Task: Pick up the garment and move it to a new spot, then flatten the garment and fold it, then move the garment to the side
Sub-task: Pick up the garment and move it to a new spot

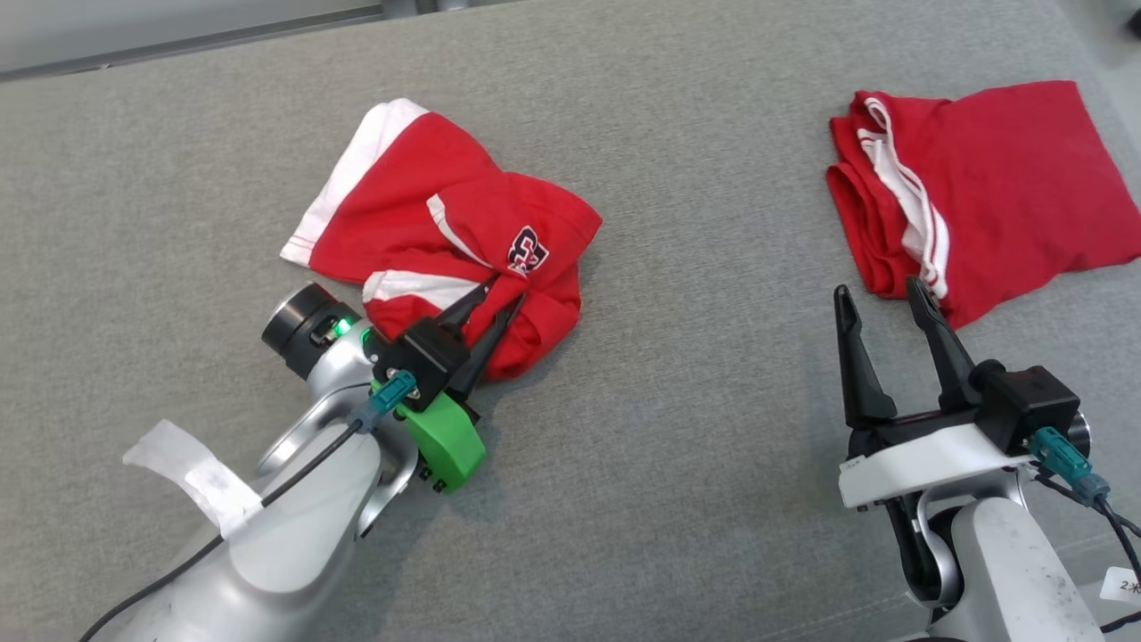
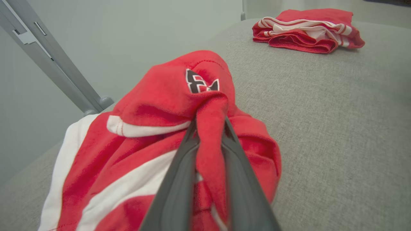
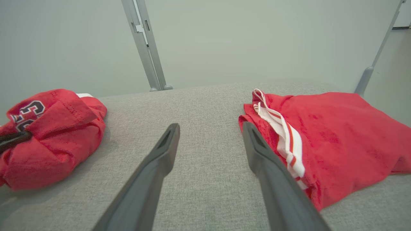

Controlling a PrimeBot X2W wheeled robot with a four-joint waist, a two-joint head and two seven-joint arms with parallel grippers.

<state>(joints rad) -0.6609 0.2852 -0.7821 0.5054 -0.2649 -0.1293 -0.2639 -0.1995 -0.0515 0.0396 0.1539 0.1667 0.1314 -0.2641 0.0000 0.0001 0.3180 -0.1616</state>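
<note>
The garment [image 1: 419, 214] lies crumpled a little left of centre in the head view, on the grey cloth tabletop [image 1: 695, 428]. It is bright red, soft and slightly fuzzy, with broad white panels: one wide band runs along its upper left edge and narrower white stripes cut across the middle. A dark badge with white-edged lettering [image 1: 526, 250] sits on a raised hump near its right side. The cloth is bunched and rumpled, not flat, its lower part rolled into a thick wad.

The left gripper [image 1: 506, 291] comes in from the lower left of the head view, and its two dark fingers are drawn narrow, pinching a ridge of the red cloth just below the badge. In the left wrist view the pinched fold stands up between the fingers in the middle of the frame, with the badge [image 2: 200, 82] directly above it.

The right gripper [image 1: 877, 287] is at the lower right of the head view, fingers spread wide with nothing between them, above bare tabletop. Just beyond its tips, in the upper right, lies a folded red garment [image 1: 998, 178] with white and red striped trim along its left edge. The two pieces are well apart. A grey metal post [image 3: 146, 45] rises behind the tabletop in the right wrist view.
</note>
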